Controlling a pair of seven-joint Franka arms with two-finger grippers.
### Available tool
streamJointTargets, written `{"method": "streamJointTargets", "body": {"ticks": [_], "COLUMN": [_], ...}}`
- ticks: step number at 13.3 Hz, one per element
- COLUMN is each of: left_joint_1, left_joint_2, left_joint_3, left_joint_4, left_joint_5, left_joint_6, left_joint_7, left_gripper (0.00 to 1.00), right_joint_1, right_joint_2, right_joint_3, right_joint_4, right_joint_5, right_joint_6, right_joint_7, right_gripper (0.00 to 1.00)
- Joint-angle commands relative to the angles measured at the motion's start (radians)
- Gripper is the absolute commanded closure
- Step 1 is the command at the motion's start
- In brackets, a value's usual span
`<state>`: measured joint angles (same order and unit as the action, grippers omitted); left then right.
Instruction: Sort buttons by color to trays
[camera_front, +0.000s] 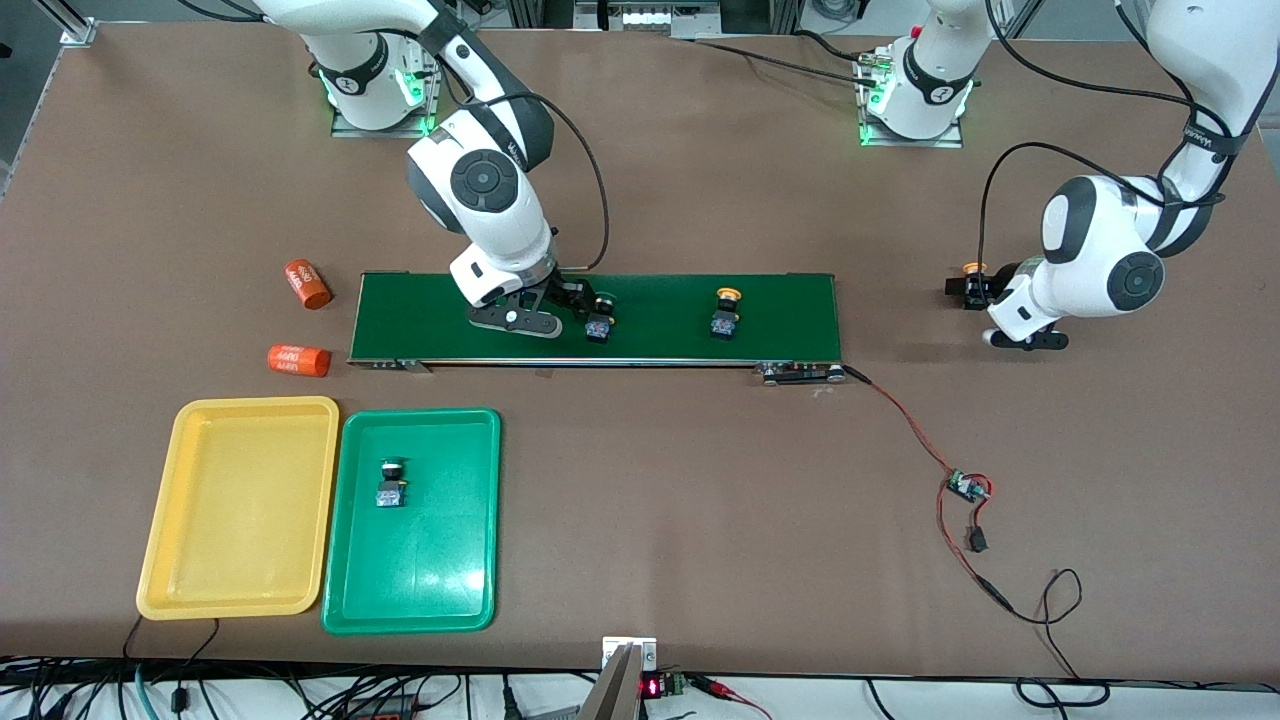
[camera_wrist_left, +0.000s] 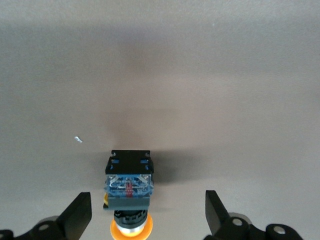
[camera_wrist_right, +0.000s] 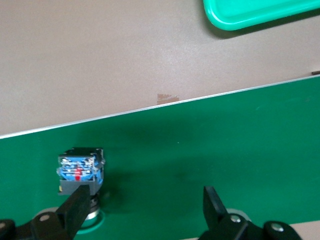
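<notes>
Right wrist view shows your right gripper (camera_wrist_right: 142, 210) open (like the left gripper (camera_wrist_left: 147, 215)) but off-centre, so closing may topple the green button (camera_wrist_right: 80, 172).

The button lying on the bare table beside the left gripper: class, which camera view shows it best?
The left wrist view: the yellow-capped button fills the middle, between the open left gripper fingers. The front view shows it small, partly hidden by the arm. The right wrist view does not show it.
</notes>
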<state>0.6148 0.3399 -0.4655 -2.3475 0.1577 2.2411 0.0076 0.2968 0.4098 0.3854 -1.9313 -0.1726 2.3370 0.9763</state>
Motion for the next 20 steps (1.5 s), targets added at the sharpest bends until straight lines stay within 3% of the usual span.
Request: {"method": "streamJointTargets", "body": {"ticks": [1, 5, 6, 9, 10, 11, 15, 17, 20], "left_joint_1": [0.005, 0.005, 0.005, 0.003, 0.003, 0.003, -0.047, -0.111, -0.171], "left_joint_2": [0.013, 0.025, 0.025, 0.018, 0.016, 0.014, -0.059, -0.070, -0.107], "left_joint_3": [0.013, 0.038, 0.038, 0.036, 0.036, 0.034, 0.025, 0.015, -0.077], "left_joint_4": [-0.019, -0.019, -0.019, -0.013, -0.010, -0.009, 0.025, 0.068, 0.128], "left_joint_5": [0.019, 0.019, 0.019, 0.019, 0.019, 0.019, 0.016, -0.001, -0.001], "left_joint_6": [0.032, 0.034, 0.032, 0.023, 0.023, 0.025, 0.021, 0.023, 0.021], "left_joint_7": [0.017, 0.017, 0.017, 0.011, 0.017, 0.018, 0.101, 0.112, 0.103], "left_gripper": [0.00, 0.02, 0.16, 0.83, 0.95, 1.00, 1.00, 1.00, 1.00], "right_joint_1": [0.016, 0.022, 0.027, 0.033, 0.033, 0.033, 0.033, 0.033, 0.030], "right_joint_2": [0.015, 0.036, 0.041, 0.059, 0.061, 0.061, 0.081, 0.087, 0.087], "right_joint_3": [-0.002, -0.002, -0.002, -0.002, -0.002, -0.002, -0.002, -0.002, -0.002], "right_joint_4": [0.020, 0.021, 0.023, 0.026, 0.026, 0.026, 0.026, 0.026, 0.026], "right_joint_5": [-0.025, -0.042, -0.050, -0.070, -0.073, -0.073, -0.103, -0.122, -0.147], "right_joint_6": [0.001, 0.001, 0.001, 0.002, 0.002, 0.002, 0.004, 0.005, 0.007], "right_joint_7": [0.053, 0.053, 0.053, 0.053, 0.055, 0.055, 0.056, 0.056, 0.055], "right_gripper": [0.00, 0.00, 0.00, 0.00, 0.00, 0.00, 0.04, 0.18, 0.74]}}
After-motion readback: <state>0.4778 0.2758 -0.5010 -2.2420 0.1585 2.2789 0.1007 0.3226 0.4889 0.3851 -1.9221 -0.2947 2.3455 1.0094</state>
